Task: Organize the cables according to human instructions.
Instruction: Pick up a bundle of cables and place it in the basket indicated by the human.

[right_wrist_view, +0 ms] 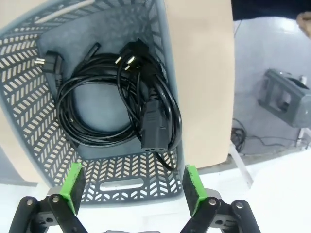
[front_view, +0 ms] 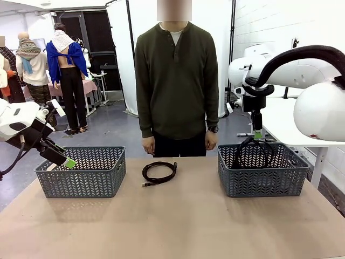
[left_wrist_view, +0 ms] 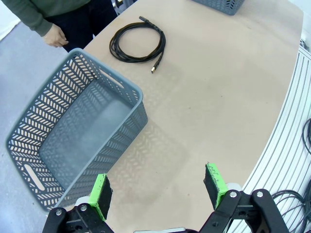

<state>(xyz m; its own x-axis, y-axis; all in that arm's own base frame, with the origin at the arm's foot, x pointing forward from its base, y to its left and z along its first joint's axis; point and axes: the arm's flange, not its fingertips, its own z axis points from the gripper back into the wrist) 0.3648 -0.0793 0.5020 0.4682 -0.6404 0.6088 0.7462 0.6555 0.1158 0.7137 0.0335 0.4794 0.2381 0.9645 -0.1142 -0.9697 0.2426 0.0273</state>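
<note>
- The right gripper (right_wrist_view: 131,187) hangs above the right grey plastic lattice basket (front_view: 262,181), fingers spread wide and grasping nothing.
- Thick black power cables (right_wrist_view: 119,104) lie coiled inside this basket, free of the pads.
- One thin black coiled cable (front_view: 159,173) rests on the brown table (front_view: 178,221), between the two baskets.
- The left gripper (left_wrist_view: 160,191), released and empty, hovers beside the empty left grey basket (left_wrist_view: 58,145).
- Advice: lift the right arm straight up, so the fingers do not catch the coils.
</note>
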